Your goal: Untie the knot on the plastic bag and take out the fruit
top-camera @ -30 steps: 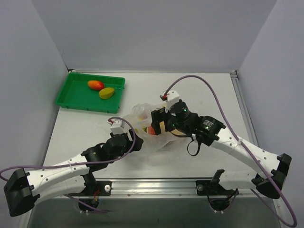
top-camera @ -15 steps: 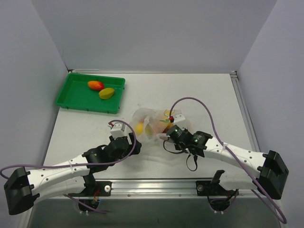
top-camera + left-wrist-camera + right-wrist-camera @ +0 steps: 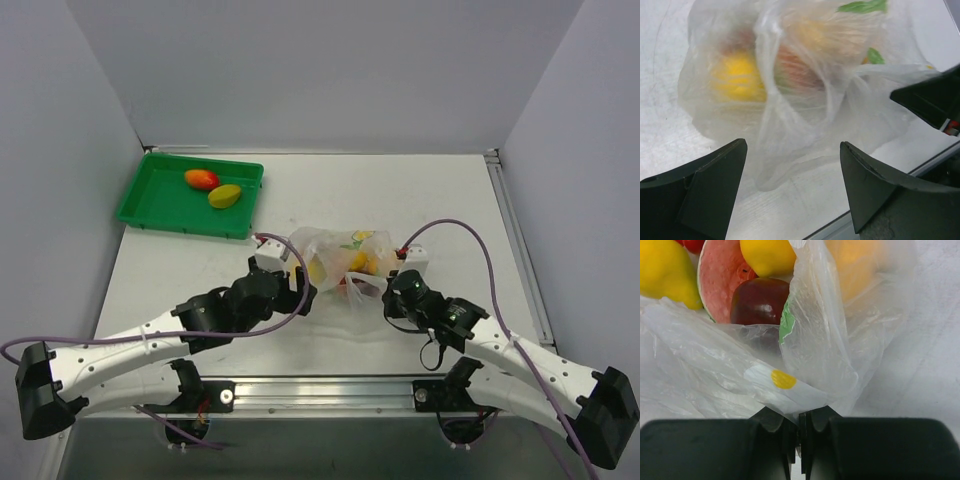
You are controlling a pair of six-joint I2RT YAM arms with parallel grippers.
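Note:
The clear plastic bag [image 3: 335, 250] lies mid-table with the fruit inside. In the right wrist view its mouth gapes, showing a watermelon wedge [image 3: 717, 280], a dark red fruit [image 3: 760, 300] and a yellow lemon [image 3: 767, 255]. I cannot make out the knot. My right gripper [image 3: 800, 416] is shut on a fold of the bag's plastic [image 3: 805, 390] at the bag's near right side [image 3: 378, 290]. My left gripper [image 3: 792, 170] stands open just short of the bag's [image 3: 790, 90] near left side, with nothing gripped between its fingers [image 3: 715, 185].
A green tray [image 3: 150, 200] at the back left holds a red-orange mango [image 3: 201, 179] and a yellow-green mango [image 3: 224, 196]. Grey walls close in the left, back and right. The table's metal front rail [image 3: 330, 385] runs between the arm bases.
The right gripper has moved down and to the right and shut on the bag's plastic. The left gripper has moved forward and right to the bag's left side.

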